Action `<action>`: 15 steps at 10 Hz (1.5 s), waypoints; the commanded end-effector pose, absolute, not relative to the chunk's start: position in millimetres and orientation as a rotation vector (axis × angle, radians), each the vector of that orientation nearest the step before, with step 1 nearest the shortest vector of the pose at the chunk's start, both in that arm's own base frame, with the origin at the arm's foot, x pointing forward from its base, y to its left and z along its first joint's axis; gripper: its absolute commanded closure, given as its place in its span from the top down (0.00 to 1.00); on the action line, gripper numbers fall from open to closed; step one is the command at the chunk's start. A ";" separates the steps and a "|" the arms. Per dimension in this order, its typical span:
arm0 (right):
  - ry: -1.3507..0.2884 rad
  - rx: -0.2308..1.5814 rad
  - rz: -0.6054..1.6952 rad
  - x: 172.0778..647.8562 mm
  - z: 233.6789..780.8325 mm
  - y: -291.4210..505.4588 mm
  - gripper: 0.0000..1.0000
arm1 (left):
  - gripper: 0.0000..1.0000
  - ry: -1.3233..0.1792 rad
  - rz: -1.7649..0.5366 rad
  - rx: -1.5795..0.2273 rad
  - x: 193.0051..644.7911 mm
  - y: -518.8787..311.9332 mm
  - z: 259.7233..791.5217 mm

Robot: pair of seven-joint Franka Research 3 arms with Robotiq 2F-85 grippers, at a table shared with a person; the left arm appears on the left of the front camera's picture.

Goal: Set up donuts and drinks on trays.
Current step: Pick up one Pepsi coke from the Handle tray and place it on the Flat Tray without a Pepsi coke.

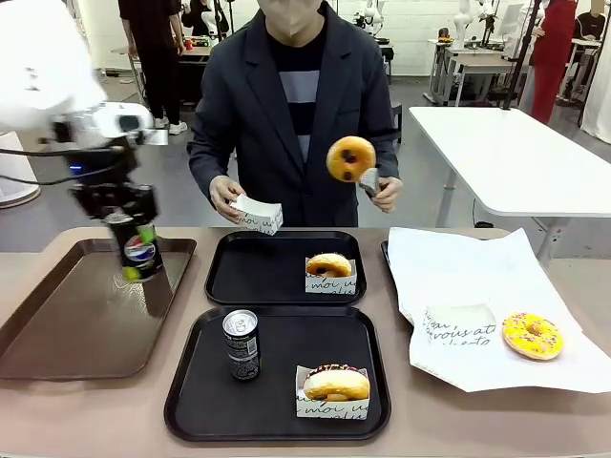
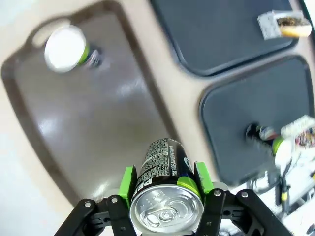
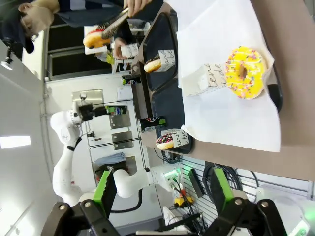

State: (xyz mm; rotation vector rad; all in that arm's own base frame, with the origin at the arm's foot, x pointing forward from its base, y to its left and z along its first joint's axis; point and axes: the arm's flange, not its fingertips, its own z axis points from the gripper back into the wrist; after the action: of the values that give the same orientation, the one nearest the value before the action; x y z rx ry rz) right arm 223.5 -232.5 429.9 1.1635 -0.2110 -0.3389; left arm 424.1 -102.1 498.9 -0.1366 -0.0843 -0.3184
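Three drinks are counted: a Pepsi can (image 1: 140,250) gripped by the left end effector (image 2: 166,181) at left, a grey can (image 1: 242,343) on the lower tray (image 1: 286,382), another can at the far end of the brown tray. Four donuts (image 1: 350,157) (image 1: 329,264) (image 1: 336,384) (image 1: 533,335) are seen. The right end effector (image 3: 162,191) is spread, empty.

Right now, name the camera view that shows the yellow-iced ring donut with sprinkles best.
The right wrist view: the yellow-iced ring donut with sprinkles lies large and sharp there, hole and sprinkles plain, on the white paper sheet. The front view shows it smaller, seen at a slant, at the paper's right end.
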 end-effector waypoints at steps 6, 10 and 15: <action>-0.239 1.190 -0.330 225.2 429.7 -231.0 1.00 | 0.59 -0.082 -0.306 -0.190 389.6 -43.4 506.7; -0.239 1.190 -0.330 225.2 429.7 -231.0 1.00 | 0.59 -0.088 -0.290 -0.162 427.8 -87.5 495.9; -0.239 1.190 -0.330 225.2 429.7 -231.0 1.00 | 0.59 -0.075 -0.288 -0.118 456.7 -150.6 470.3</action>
State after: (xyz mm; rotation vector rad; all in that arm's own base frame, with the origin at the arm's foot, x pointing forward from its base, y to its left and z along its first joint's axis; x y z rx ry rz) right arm 223.5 -232.4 430.0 1.1634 -0.2109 -0.3386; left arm 451.9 -142.2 465.8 -0.1293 -0.0627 -0.3061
